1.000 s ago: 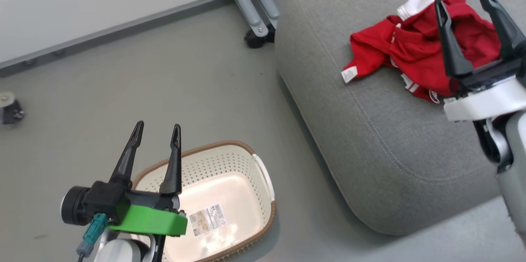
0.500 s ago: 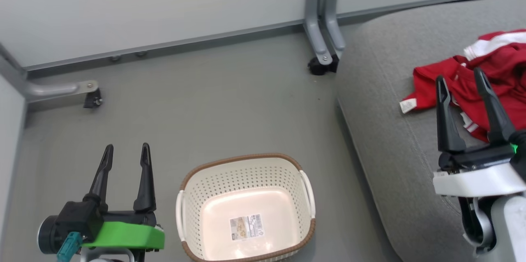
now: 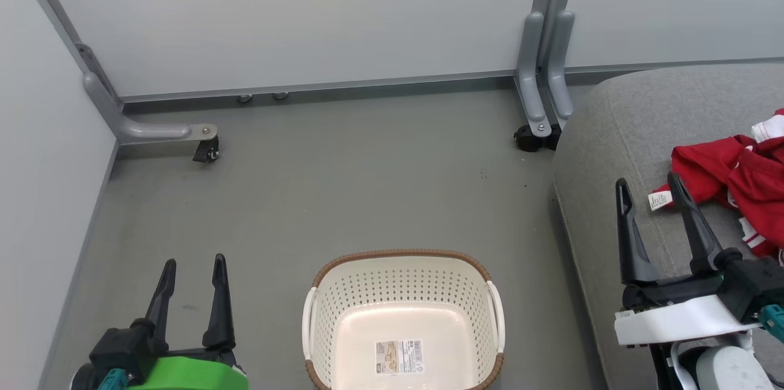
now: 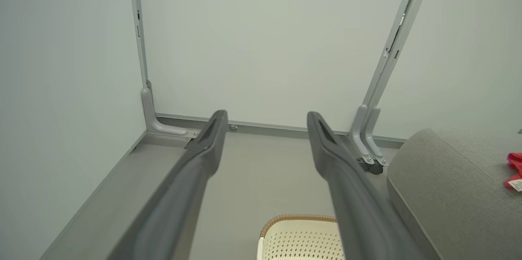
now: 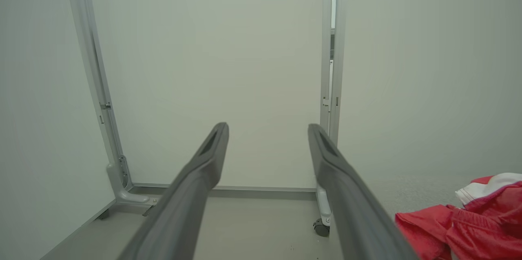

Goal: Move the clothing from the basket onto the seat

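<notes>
The left jaws stand wide apart and hold nothing, high at the robot's left over the plain grey floor [image 3: 343,182], just beside the small cream-white perforated plastic basket with a brown woven-look rim [image 3: 398,253]. The right jaws are spread just as wide and are also empty, raised above the near edge of the large light grey fabric sofa seat [image 3: 612,133]. The bright red sports clothing with white striped trim [image 3: 729,172] lies crumpled on that seat, beyond and to the right of the right jaws. The basket's pale bottom is bare apart from a sticker, so I judge the transfer finished and the step in hand a clean retreat. To do it well, draw the right arm straight back and up so neither finger hooks the loose cloth or the small white tag [image 3: 660,199] near its tips in the head view, which could drag the clothing off the edge. Keep the left arm clear of the basket's rim. The rectangular label sticker [image 3: 399,356] carries printed blocks and what looks like a barcode, too small to read; the tag's print is likewise illegible.
</notes>
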Available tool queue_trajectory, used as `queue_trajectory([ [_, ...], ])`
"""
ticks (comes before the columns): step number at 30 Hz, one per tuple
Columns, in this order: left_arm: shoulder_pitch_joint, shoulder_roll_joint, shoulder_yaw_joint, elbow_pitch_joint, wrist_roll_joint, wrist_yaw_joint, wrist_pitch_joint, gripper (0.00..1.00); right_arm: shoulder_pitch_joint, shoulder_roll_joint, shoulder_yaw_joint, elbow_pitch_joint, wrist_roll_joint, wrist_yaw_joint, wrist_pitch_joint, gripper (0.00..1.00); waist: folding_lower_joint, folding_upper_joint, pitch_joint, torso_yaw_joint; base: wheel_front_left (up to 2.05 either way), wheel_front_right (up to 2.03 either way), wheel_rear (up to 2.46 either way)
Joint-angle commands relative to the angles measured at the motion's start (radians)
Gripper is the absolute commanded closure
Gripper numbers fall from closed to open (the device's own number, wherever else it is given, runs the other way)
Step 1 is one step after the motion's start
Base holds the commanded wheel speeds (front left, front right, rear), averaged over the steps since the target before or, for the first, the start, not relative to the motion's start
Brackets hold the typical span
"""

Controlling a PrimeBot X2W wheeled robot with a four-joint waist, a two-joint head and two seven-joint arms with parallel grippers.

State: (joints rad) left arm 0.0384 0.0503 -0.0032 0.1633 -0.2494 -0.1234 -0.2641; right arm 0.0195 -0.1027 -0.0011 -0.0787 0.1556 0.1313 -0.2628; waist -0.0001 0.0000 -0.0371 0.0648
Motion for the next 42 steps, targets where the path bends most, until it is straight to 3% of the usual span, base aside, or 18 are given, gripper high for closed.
queue_trajectory([
  [1, 0.016, 0.001, -0.005, 0.009, -0.015, 0.001, 0.0, 0.0, 0.017, 0.005, 0.006, 0.004, -0.01, -0.001, -0.003, 0.0, 0.0001, 0.0, -0.01, 0.012, 0.0, 0.0, 0.0],
  [25, 0.027, 0.001, 0.011, 0.053, -0.014, -0.002, 0.0, 0.0, 0.029, 0.013, 0.005, 0.109, 0.029, -0.001, -0.003, 0.0, 0.0001, 0.0, -0.007, -0.02, 0.0, 0.0, 0.0],
  [42, 0.026, 0.001, 0.032, 0.043, -0.019, -0.006, 0.0, 0.0, 0.012, 0.008, 0.015, 0.082, 0.022, -0.001, -0.003, 0.0, 0.0001, 0.0, 0.0, -0.027, 0.0, 0.0, 0.0],
])
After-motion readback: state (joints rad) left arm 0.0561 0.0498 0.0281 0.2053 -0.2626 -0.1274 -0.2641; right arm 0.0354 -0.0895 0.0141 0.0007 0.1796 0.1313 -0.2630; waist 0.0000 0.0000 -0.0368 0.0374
